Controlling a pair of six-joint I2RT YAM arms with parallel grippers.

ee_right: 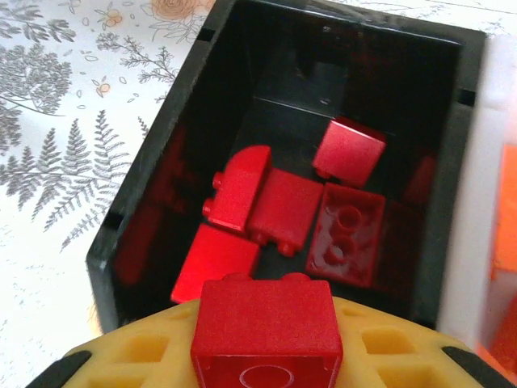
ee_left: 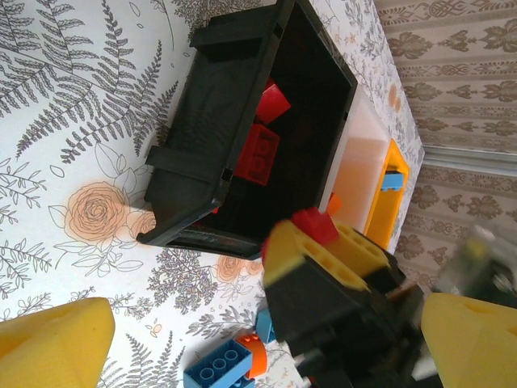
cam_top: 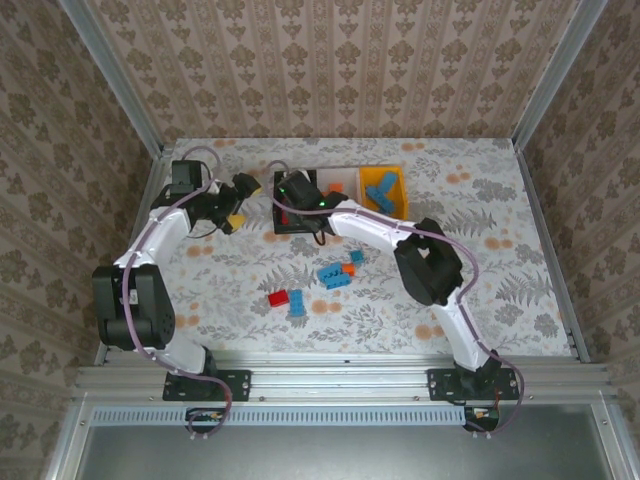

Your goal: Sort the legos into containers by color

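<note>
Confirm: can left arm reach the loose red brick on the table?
Probably yes. Left claw is open and empty; the red brick lies unobstructed, though a blue brick sits right beside it.

A white table cover (cam_top: 500, 230) printed with grey fern fronds and orange roses lies across the floor of the cell. In the left wrist view 1 printed rose (ee_left: 95, 212) sits at 9 o'clock, with fern leaves (ee_left: 89, 121) above it toward 10 o'clock. Beige damask wallpaper (cam_top: 340, 70) with vertical stripes lines the 3 walls at 9, 12 and 3 o'clock. An aluminium post (cam_top: 113, 75) slants at 11 o'clock and a second post (cam_top: 563, 70) at 1 o'clock. An aluminium rail (cam_top: 340, 380) crosses at 6 o'clock, a dark grey panel (cam_top: 340, 455) just below it
</note>
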